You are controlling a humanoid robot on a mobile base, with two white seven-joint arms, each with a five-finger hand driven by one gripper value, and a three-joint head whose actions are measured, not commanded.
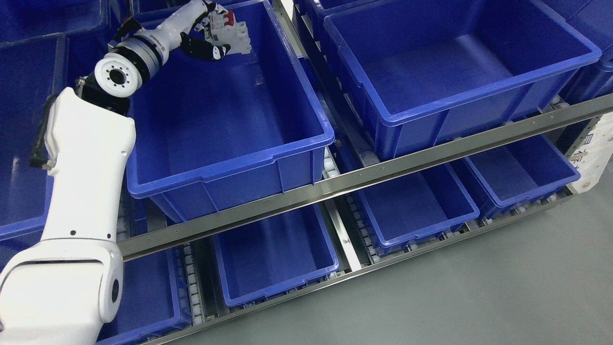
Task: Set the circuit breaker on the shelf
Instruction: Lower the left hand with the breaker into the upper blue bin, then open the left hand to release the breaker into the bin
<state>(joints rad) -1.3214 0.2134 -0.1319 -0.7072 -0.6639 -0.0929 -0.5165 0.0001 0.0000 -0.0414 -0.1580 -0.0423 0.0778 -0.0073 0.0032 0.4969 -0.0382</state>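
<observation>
A white circuit breaker [230, 31] with red switches is held at the far end of a large blue bin [230, 148] on the upper shelf level. My left hand [210, 33] is shut on it, black fingers [206, 50] curled below and white fingers above. The white left arm [86, 158] rises from the lower left corner and reaches over the bin's left rim. The breaker hangs above the bin's floor near its back wall. No right arm shows.
A second big blue bin [455, 72] stands to the right on the same level. A metal shelf rail [364, 177] runs across in front. Smaller blue bins [273, 254] [412, 206] [517, 167] sit on the lower level. Grey floor [479, 297] lies at lower right.
</observation>
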